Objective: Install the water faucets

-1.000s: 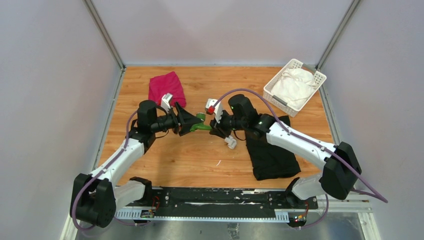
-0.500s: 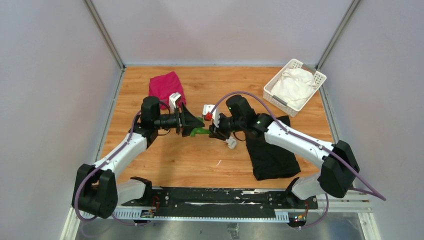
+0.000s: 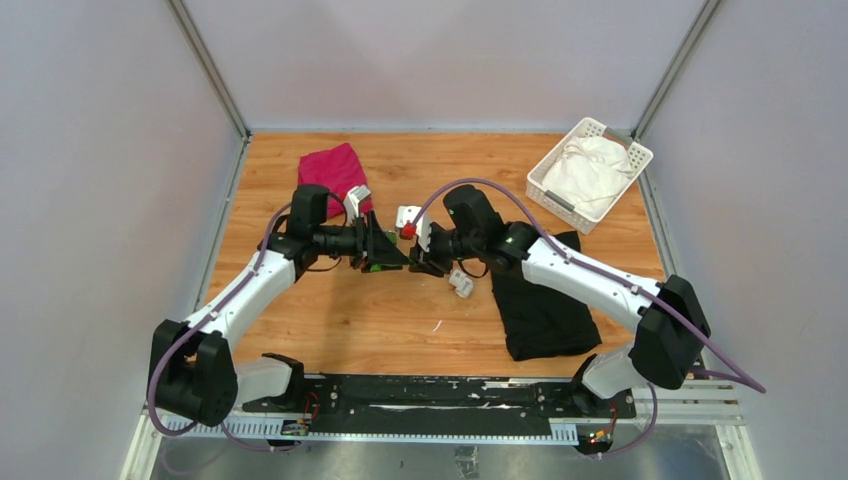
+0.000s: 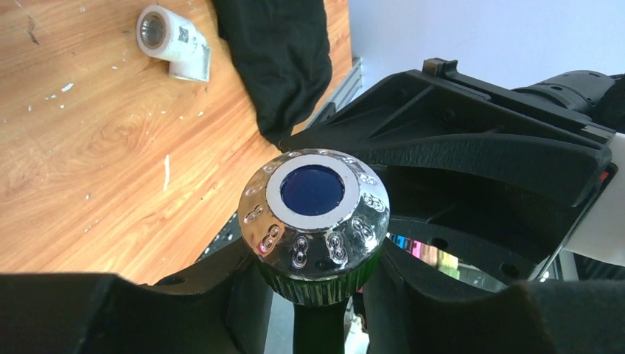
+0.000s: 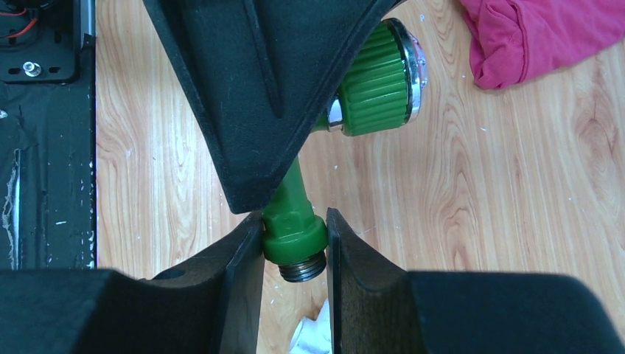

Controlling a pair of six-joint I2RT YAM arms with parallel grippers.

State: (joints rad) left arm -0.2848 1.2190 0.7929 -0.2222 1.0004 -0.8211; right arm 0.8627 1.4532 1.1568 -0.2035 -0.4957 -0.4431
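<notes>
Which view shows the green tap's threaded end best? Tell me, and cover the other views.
Right wrist: the green tap lies side-on, its threaded end bare between the fingers of the right tool. Left wrist shows only its chrome, blue-centred knob cap. Top external shows just a green sliver.

Left gripper [image 3: 393, 256]: has barely moved; the camera on its wrist now sits just beside the red cloth's lower corner.
Right gripper [image 3: 416, 258]: has also barely moved, and the fingers of the two grippers are still close together.
Green tap [image 5: 295, 225]: a second ago it showed plainly between the grippers in the top view; now only a sliver shows under the left fingers.
</notes>
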